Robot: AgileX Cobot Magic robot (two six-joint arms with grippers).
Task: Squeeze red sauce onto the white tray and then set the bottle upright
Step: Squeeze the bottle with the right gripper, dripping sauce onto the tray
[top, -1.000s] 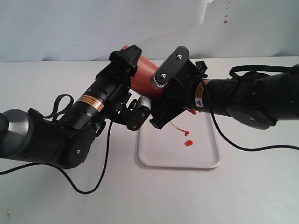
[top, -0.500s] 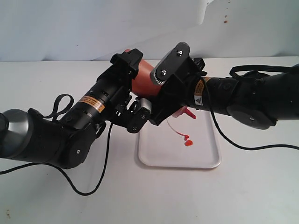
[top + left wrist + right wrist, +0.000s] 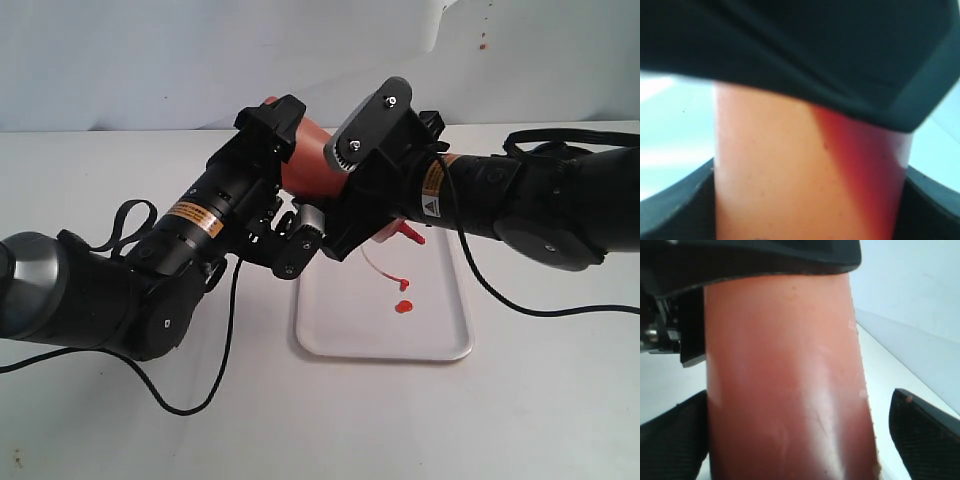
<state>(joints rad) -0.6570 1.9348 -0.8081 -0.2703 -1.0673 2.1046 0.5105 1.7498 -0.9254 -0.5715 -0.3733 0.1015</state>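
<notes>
The bottle [image 3: 305, 165] hangs tilted in the upper middle of the exterior view, base toward the upper left, red nozzle end [image 3: 408, 235] pointing down to the right above the far end of the white tray [image 3: 330, 340]; a thin red thread lies on the tray; the red sauce [image 3: 404, 306] lies as two small glossy blobs right of the tray's centre, one just above the other; the left gripper [image 3: 283, 185] comes in from the lower left and is clamped across the bottle's base half, and in the left wrist view the orange body [image 3: 805, 175] fills the space between both dark pads [image 3: 675, 205], touching each; the right gripper [image 3: 352, 185] reaches in from the right and straddles the bottle nearer the nozzle; in the right wrist view the bottle [image 3: 785, 390] touches one pad [image 3: 675, 440], while a strip of pale table shows between it and the other pad [image 3: 925, 435], so these jaws stand apart around the bottle rather than squeezing it; the tray lies flat on the white table [image 3: 520, 420] in the lower centre; a black cable [image 3: 215, 370] loops across the table at the lower left; a pale wall [image 3: 150, 60] fills the top.
</notes>
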